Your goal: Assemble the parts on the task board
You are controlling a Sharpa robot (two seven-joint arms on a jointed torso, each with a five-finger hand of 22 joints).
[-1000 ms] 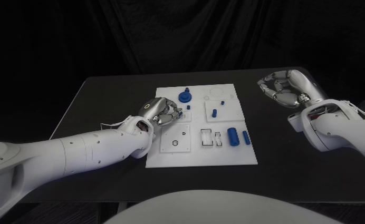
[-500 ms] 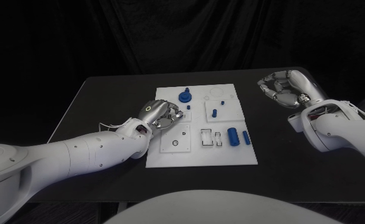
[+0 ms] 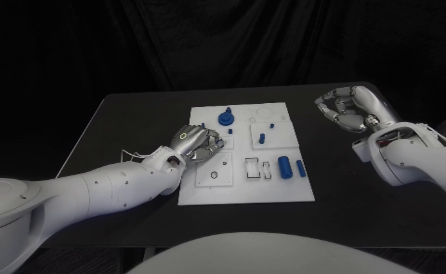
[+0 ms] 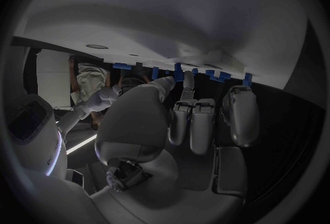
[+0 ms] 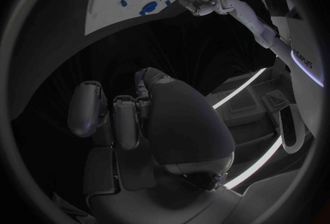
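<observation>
The task board (image 3: 243, 153) lies in the middle of the tabletop (image 3: 130, 119), its long axis running from the near edge toward the far edge. The left hand (image 3: 197, 142) hovers over the board's left edge, fingers curled in; a small blue part is pinched in them, and the left wrist view shows it held between the fingertips (image 4: 198, 125). The other blue parts lie away from this hand, toward the board's right side and far end: a round knobbed part (image 3: 226, 118) just beyond the hand toward the far edge, a small peg (image 3: 262, 137) to its right, and two upright-lying cylinders (image 3: 292, 167) nearer the right edge of the board, their long axes along the board's length. The right hand (image 3: 346, 110) is raised well off the board near the tabletop's far right corner, clenched on nothing. The left hand is likely better placed for the knobbed part.
</observation>
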